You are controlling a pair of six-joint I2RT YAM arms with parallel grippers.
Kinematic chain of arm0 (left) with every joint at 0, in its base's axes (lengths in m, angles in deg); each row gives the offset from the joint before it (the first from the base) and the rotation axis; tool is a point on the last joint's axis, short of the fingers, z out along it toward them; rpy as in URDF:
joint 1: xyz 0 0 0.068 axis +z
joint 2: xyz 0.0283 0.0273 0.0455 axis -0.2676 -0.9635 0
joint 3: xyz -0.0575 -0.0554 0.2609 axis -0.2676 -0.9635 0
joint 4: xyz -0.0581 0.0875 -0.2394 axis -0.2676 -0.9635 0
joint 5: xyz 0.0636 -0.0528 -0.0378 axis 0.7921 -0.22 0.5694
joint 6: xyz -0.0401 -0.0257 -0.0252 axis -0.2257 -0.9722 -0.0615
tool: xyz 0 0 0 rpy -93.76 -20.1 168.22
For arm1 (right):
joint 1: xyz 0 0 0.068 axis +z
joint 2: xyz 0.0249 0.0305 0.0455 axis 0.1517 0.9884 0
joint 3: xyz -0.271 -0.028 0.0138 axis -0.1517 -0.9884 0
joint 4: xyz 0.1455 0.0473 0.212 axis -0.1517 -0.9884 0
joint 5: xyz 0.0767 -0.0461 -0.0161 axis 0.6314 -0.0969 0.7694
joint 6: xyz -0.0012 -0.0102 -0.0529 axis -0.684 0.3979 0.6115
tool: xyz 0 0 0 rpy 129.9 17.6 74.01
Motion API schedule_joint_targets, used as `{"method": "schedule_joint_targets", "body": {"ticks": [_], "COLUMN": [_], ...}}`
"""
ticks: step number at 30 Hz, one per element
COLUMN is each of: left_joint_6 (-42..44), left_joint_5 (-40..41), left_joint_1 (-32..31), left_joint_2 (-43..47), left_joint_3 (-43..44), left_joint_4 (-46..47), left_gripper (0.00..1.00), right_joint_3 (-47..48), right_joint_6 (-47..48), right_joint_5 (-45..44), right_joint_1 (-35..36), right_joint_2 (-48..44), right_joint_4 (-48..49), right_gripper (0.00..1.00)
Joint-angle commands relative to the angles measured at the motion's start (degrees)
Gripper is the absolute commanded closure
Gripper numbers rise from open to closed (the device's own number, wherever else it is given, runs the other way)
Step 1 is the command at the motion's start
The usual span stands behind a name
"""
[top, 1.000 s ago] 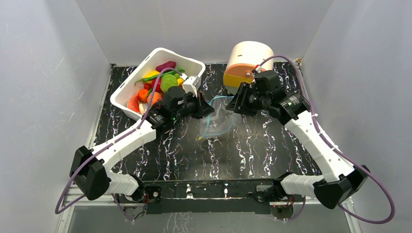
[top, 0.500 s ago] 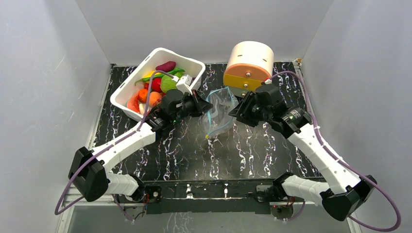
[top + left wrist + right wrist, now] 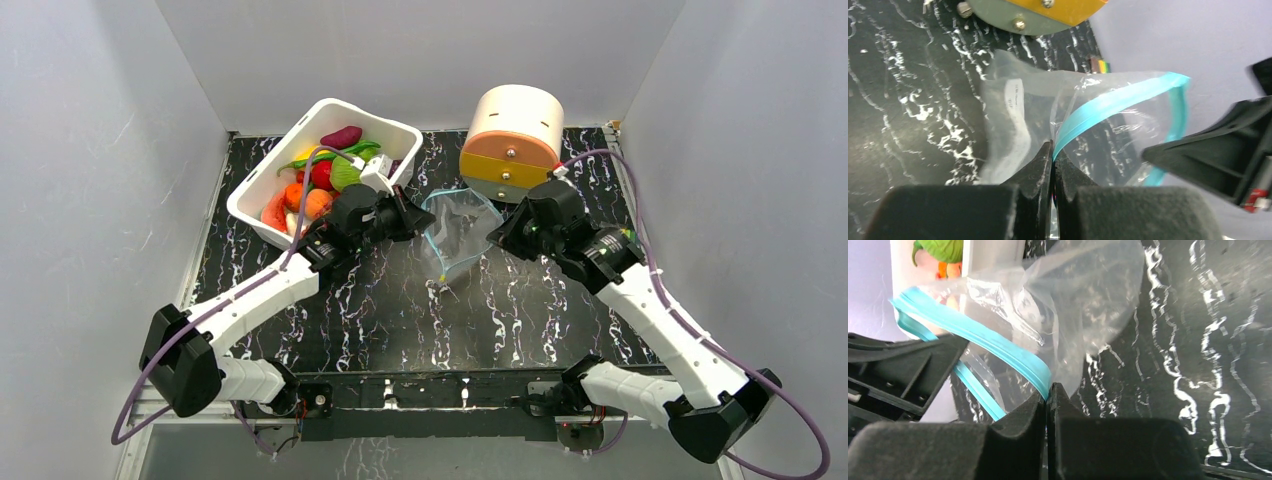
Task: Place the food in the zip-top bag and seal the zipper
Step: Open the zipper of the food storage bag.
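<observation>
Right gripper just clamped onto the zipper, left gripper already pinching it too, so zip-top bag spreads between both jaws, food unloaded beyond the left jaws.

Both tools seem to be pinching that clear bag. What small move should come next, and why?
Probably draw the two tools slightly apart to spread the mouth. The left tool and right tool are each shut on the zipper, the zip-top bag looks empty, and the food lies in the white bin.
</observation>
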Motion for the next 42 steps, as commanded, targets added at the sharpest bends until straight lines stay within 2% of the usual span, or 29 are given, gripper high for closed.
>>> {"method": "schedule_joint_targets", "body": {"ticks": [1,4,7,11,13,14,15,18,22,26,29,31,37,42], "left_joint_6": [6.5,7.3,7.6,9.6,10.5,11.2,11.5,15.2,16.5,16.9,17.7,18.2,21.9,23.5], "left_joint_5": [2.5,3.6,2.1,-4.2,-5.4,-5.4,-5.0,-3.9,-2.4,-5.8,-3.5,0.8,13.5,22.5], "left_joint_1": [-0.3,-0.3,-0.3,-0.3,-0.2,-0.2,-0.3,-0.2,-0.3,-0.3,-0.2,-0.2,-0.1,1.0], "left_joint_2": [2.5,2.5,3.7,3.2,2.7,2.7,2.7,2.6,5.4,7.6,8.8,9.5,11.4,10.8], "left_joint_3": [3.7,4.0,2.3,2.6,3.3,3.9,4.5,8.7,9.8,10.3,10.0,9.8,7.3,5.9], "left_joint_4": [-10.8,-16.2,-14.8,-12.4,-12.6,-13.3,-14.2,-20.2,-22.5,-23.3,-25.8,-28.7,-32.5,-33.4], "left_gripper": [1.00,1.00,1.00,0.98,0.87,0.77,0.61,0.31,0.20,0.14,0.13,0.13,0.10,0.03], "right_joint_3": [7.0,8.4,8.3,5.4,4.3,4.2,4.2,6.8,14.4,15.5,18.7,16.9,4.4,-6.2], "right_joint_6": [6.9,11.2,13.6,14.0,13.6,13.6,13.7,15.8,18.7,20.4,19.5,19.7,18.1,15.2], "right_joint_5": [-10.9,-12.2,-10.3,-4.2,-2.6,-2.4,-2.2,-7.2,-16.6,-21.8,-26.7,-27.9,-10.4,-3.4], "right_joint_1": [0.1,0.2,0.2,0.1,0.1,0.1,0.2,0.2,0.2,0.2,0.2,0.1,0.2,0.2], "right_joint_2": [-2.8,-3.0,-3.3,-4.0,-3.9,-3.7,-3.8,-4.4,-1.9,-2.3,-0.8,-0.7,-2.8,-3.8], "right_joint_4": [-3.8,-6.5,-7.2,-3.8,-3.3,-3.3,-3.5,-7.4,-18.9,-20.9,-24.9,-24.2,-10.1,1.3], "right_gripper": [1.00,1.00,1.00,1.00,1.00,1.00,1.00,1.00,1.00,1.00,1.00,1.00,1.00,1.00]}}
